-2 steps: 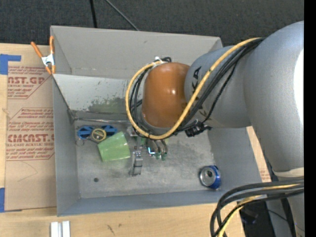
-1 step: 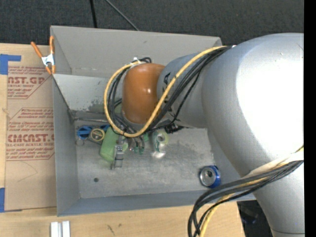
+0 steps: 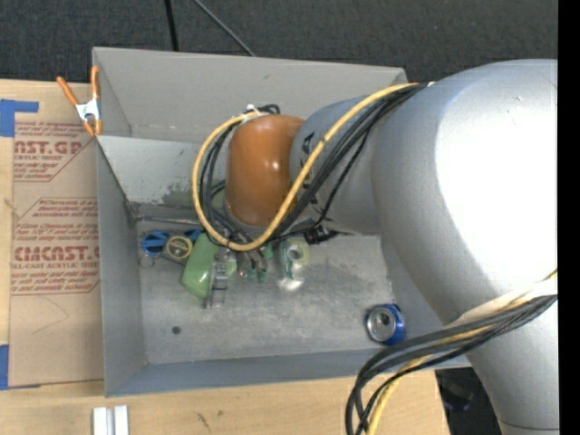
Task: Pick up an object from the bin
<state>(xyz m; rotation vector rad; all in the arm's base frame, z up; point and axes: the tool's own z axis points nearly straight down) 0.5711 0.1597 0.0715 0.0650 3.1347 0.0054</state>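
Down low, the pincer (image 3: 241, 270) sat beneath the orange domed wrist cover (image 3: 258, 166); wide or narrow, could not tell. Pale green rounded plastic lump (image 3: 196, 268) lay just beside it, possibly touching. Small blue round pieces (image 3: 156, 242) sat further left, toward the wall of the grey metal bin (image 3: 118, 270); blue-and-silver round cap (image 3: 385, 323) well apart at the front. Judged best: centre on the green lump, close gently, lift straight.

Silver-grey arm (image 3: 471, 198), orange wrist cover (image 3: 258, 166) (looped yellow and black cables (image 3: 204, 175)).
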